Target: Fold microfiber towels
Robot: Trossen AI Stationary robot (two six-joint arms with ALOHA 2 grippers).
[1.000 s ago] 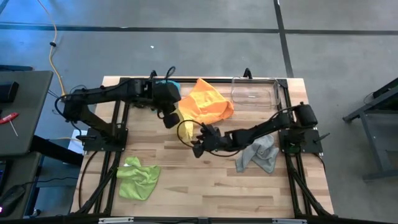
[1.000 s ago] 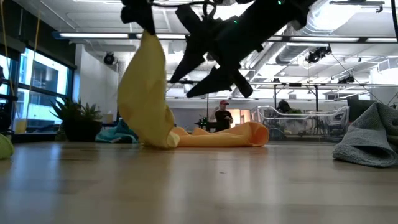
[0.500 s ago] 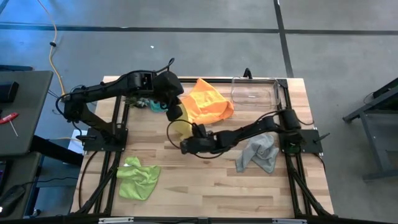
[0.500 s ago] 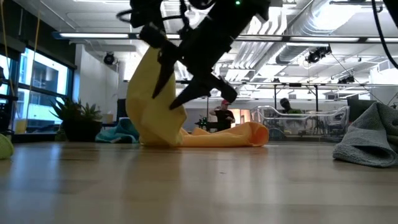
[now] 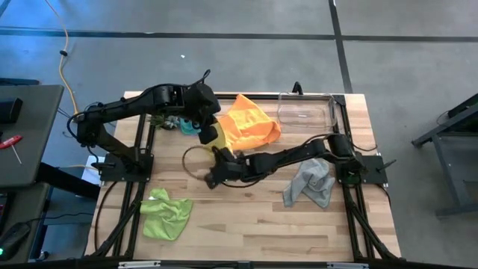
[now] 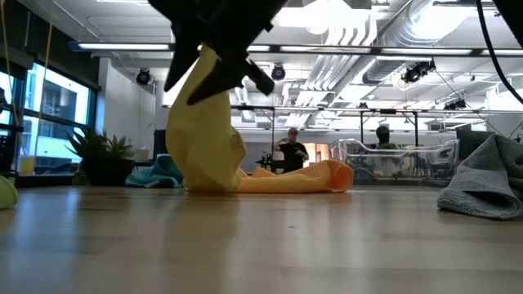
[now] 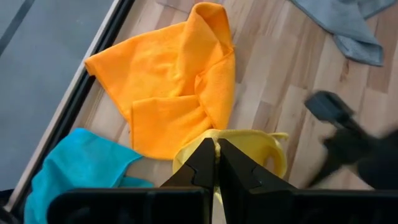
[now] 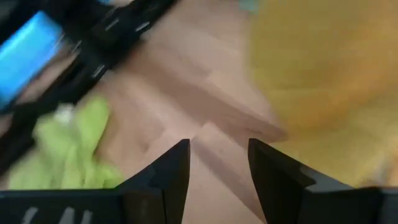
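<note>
We see the left tool (image 7: 216,163) pinched shut on a corner of the yellow towel (image 6: 204,147), holding it lifted so it hangs in a tall drape whose lower end rests on the wooden surface (image 5: 254,217). In the high view this tool (image 5: 208,133) sits near the back of the surface, just beside the orange towel (image 5: 250,123), which lies crumpled and flat behind the yellow one. The teal towel (image 7: 74,171) lies at the back-left edge, partly under the left arm.

The right tool (image 8: 217,163) has its fingers apart with nothing between them; in the high view it (image 5: 214,173) hovers in front of the hanging yellow cloth, near it but, as far as we can judge from the blurred wrist picture, not touching.

Compared with a second ago, the right arm has reached farther toward the left side, and its fingers have narrowed somewhat. The left tool has stayed closed and has shifted slightly, with the yellow drape still hanging tall against the surface.

The grey towel (image 5: 310,183) lies heaped on the right side by the right arm's base, the lime green towel (image 5: 166,213) near the front-left. The clear plastic bin (image 5: 305,112) stands at the back right. The front middle of the surface offers open room.
</note>
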